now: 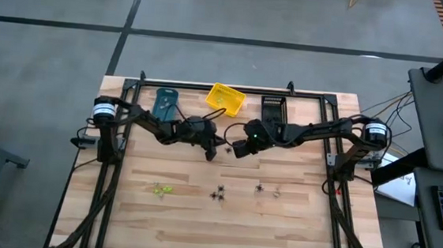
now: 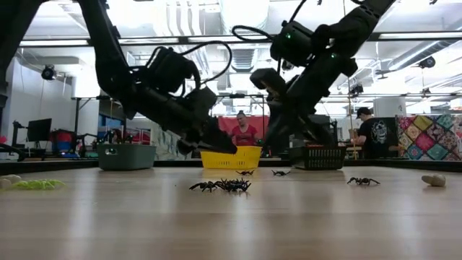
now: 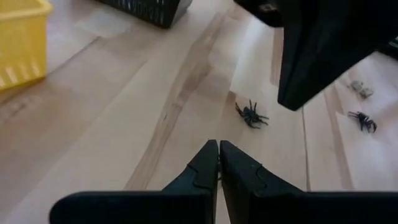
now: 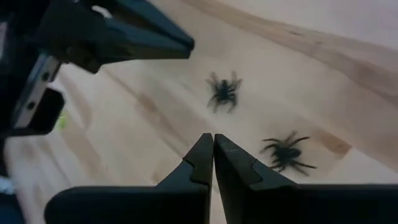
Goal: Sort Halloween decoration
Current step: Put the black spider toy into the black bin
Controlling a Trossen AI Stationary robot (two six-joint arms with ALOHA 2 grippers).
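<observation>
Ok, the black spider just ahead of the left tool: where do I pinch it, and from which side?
Across its dark central body, coming straight down. The spider lies flat on the table with thin legs splayed all round, so a side approach would likely just push it. The left tool is shut; open it first.

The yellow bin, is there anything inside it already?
From above, the yellow bin holds a small greenish speck near its middle, too small to identify. From table height its front wall hides the contents, so nothing more can be made out.
</observation>
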